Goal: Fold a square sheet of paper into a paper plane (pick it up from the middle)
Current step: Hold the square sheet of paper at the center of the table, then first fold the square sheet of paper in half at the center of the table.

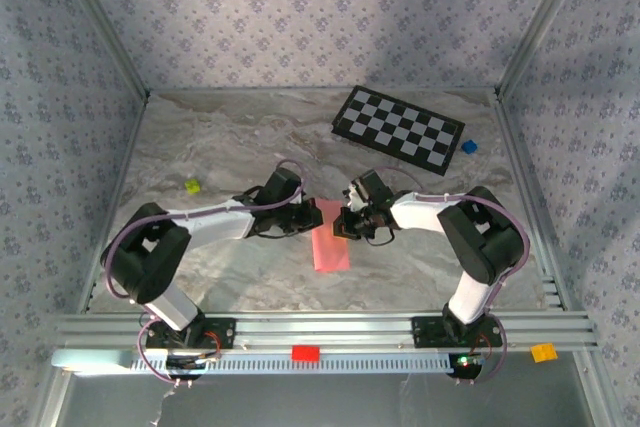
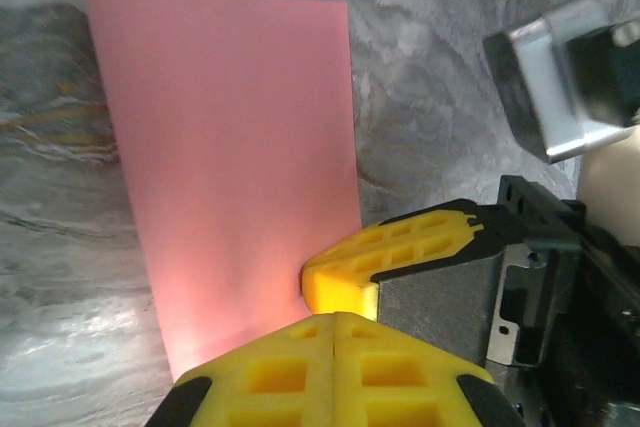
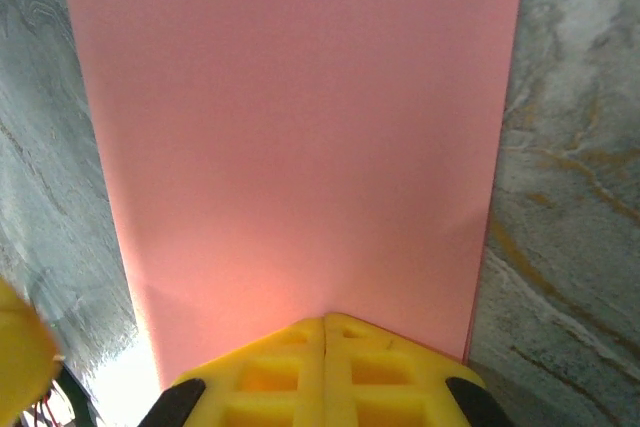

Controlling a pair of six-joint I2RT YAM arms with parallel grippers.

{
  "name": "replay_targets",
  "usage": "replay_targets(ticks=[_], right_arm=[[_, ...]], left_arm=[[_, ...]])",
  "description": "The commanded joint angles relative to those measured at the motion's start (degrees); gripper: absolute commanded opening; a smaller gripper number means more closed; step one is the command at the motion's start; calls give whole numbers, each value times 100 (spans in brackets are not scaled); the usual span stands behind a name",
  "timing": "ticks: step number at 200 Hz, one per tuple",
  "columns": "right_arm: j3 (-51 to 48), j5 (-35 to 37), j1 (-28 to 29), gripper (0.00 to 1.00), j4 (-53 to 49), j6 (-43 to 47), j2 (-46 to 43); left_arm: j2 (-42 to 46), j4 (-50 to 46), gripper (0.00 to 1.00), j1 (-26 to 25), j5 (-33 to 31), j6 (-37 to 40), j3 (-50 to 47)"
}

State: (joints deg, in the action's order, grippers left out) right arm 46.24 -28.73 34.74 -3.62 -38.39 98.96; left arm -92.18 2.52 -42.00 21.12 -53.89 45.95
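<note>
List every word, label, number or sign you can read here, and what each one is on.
None: no text can be read anywhere in these views.
Paper: plain pink, unmarked.
Checkerboard: black and white squares, no letters or numbers visible.
Blue block, green block, red block, orange block: too small to tell if they carry any marking.

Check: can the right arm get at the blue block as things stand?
Probably not yet: the right claw is shut on the pink sheet. Otherwise the way looks free: the blue block sits on bare table beside the checkerboard.
</note>
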Motion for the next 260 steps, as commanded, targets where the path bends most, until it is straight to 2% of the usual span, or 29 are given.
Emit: replay_targets(ticks=[1, 75, 140, 184, 202, 226, 260], right_arm=[[-88, 342, -11, 0, -635, 130, 221], [-227, 401, -3, 0, -496, -6, 223], [-395, 531, 48, 0, -328, -198, 200], [-449, 597, 68, 0, -271, -257, 174], [-446, 614, 77, 0, -254, -265, 180], [-430, 623, 76, 0, -279, -265, 190], [-422, 641, 68, 0, -325, -231, 195]], left_arm=[[-170, 616, 0, 9, 385, -139, -74], [-409, 217, 0, 12, -47, 165, -348], [-528, 304, 0, 16, -368, 243, -728], [45, -74, 0, 1, -242, 17, -429], [214, 118, 0, -6, -46, -208, -409], [178, 450, 0, -27, 267, -424, -457], [-118, 454, 0, -87, 380, -462, -532]])
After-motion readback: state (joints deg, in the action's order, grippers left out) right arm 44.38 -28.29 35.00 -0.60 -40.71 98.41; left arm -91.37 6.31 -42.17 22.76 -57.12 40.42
